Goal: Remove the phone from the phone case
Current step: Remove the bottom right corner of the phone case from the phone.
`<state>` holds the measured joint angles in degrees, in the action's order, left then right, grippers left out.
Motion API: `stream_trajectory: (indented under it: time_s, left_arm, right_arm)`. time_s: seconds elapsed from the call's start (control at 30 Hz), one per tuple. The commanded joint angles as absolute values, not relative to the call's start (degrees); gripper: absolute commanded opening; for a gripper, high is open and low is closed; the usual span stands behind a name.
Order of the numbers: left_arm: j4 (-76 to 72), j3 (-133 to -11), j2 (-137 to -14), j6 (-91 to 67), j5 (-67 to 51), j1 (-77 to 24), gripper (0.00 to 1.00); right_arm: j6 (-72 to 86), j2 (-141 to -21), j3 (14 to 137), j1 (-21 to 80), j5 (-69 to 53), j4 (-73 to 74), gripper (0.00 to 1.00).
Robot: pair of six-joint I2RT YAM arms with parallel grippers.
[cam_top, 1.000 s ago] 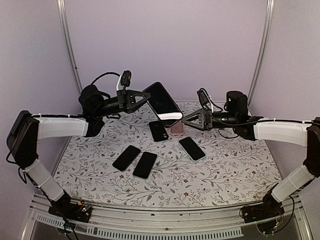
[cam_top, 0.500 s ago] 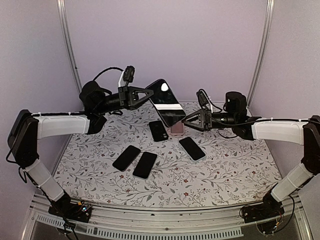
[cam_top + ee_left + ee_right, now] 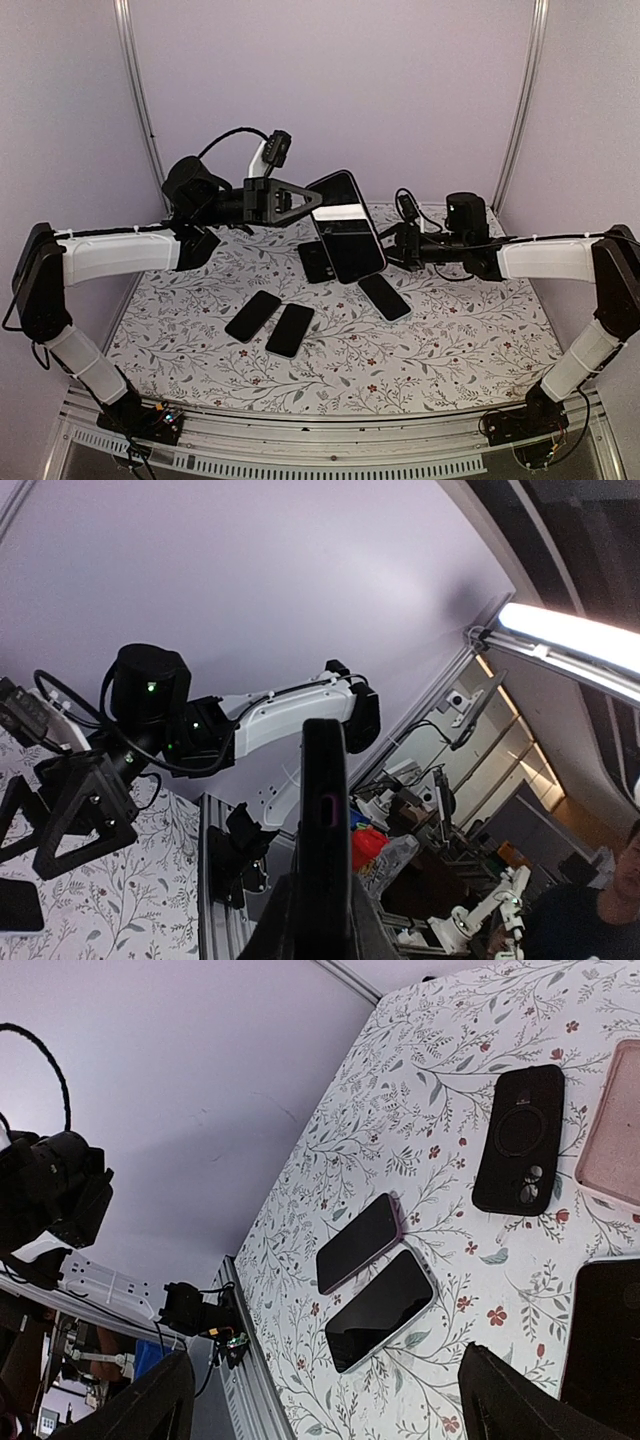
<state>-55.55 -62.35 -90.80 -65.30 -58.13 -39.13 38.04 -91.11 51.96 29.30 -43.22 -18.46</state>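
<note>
A black phone in its phone case (image 3: pixel 347 228) hangs in the air above the back of the table, screen tilted toward the top camera. My left gripper (image 3: pixel 308 202) is shut on its upper left edge. In the left wrist view the phone (image 3: pixel 325 810) stands edge-on between my left gripper's (image 3: pixel 322 925) fingers, a small port opening showing in the case. My right gripper (image 3: pixel 397 244) is just right of the held phone, open and empty. In the right wrist view, my right gripper (image 3: pixel 335 1410) spans wide with only the table between its fingers (image 3: pixel 150 1405).
Three phones lie on the flowered table (image 3: pixel 470 330): two side by side (image 3: pixel 253 315) (image 3: pixel 290 329) and one (image 3: pixel 385 296) below the held phone. An empty black case (image 3: pixel 520 1140) and a pink case (image 3: pixel 612 1125) lie further back.
My left gripper has risen and swung right, turning the phone's screen toward the top camera. The right gripper has turned at the wrist and closed in beside the phone.
</note>
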Motion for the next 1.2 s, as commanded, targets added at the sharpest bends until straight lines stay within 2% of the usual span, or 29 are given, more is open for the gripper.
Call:
stream_trajectory:
  time_s: [0.0, 0.2, 0.43, 1.17]
  left_arm:
    - [-49.71, -63.91, -90.04, -61.70, -54.56, -37.82, 0.00]
    - [-48.50, -63.00, -90.68, -61.81, -55.00, -35.01, 0.00]
    - [-47.99, -64.15, -92.90, -62.04, -56.52, -34.01, 0.00]
    - [-50.30, -64.34, -93.77, -63.61, -57.03, -33.86, 0.00]
  right_arm:
    - [35.76, -85.33, 51.58, 30.41, -44.19, -21.12, 0.94]
    - [32.36, -76.62, 48.41, 30.48, -44.99, -21.13, 0.94]
    - [30.33, -72.24, 47.48, 32.18, -46.60, -20.58, 0.95]
    - [25.96, -76.74, 50.42, 35.42, -47.95, -14.34, 0.95]
